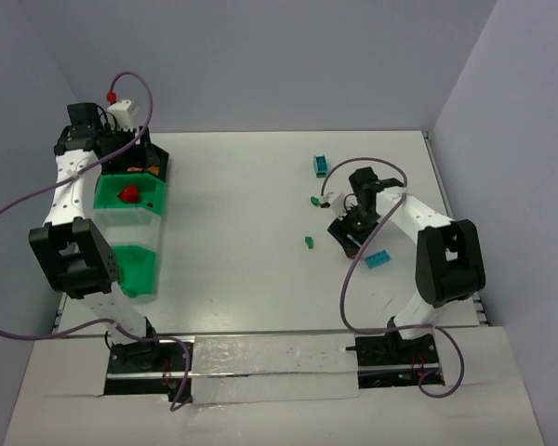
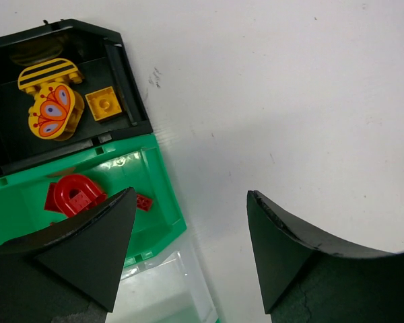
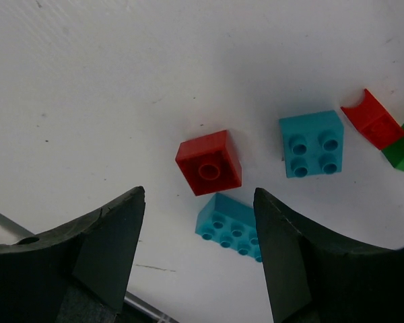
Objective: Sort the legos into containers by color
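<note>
Right wrist: right jaws apart, empty, above red brick [image 3: 209,163] on counter [image 3: 87,81]
Left wrist: left jaws apart, empty, by green bin [image 2: 20,208]

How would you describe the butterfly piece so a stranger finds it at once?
Look in the black bin next to the green bin with red pieces. Three yellow pieces lie inside: beside the striped piece and the plain square brick, the butterfly piece alone shows orange wings.

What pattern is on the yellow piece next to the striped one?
Yellow piece: an orange butterfly, best in left wrist view.
</note>
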Motion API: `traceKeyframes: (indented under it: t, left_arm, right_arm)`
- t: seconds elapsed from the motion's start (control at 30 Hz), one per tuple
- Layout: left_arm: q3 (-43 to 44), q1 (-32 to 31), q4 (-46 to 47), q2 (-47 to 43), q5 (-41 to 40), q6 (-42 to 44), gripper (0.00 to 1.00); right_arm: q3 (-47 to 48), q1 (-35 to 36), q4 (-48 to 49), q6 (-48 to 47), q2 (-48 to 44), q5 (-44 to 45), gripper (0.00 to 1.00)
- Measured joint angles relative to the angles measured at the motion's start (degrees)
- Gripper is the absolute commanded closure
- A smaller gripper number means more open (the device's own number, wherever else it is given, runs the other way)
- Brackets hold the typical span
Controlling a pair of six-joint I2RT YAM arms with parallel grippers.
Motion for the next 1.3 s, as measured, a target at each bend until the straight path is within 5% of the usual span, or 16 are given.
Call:
traceKeyframes:
  t: [0.8,1.03,1.3]
  left_arm:
    - [0.51,-0.13,-0.98,-0.04,0.94,-0.67,0.25]
    - [0.51,-0.54,-0.66,-0.04,1.1,-0.95,0.26]
    - [-0.45,-0.73,0.96,-1.95,9.59,-4.83,0.25]
  right_arm:
    - [0.07,0.24,2.15,-14.93,7.9,0.82,0.44]
    - [0.09,0.75,2.74,-16.37,8.38,0.91,0.76]
    - [8.38,0.8,-2.39,-13.35,8.12,-8.11,0.97]
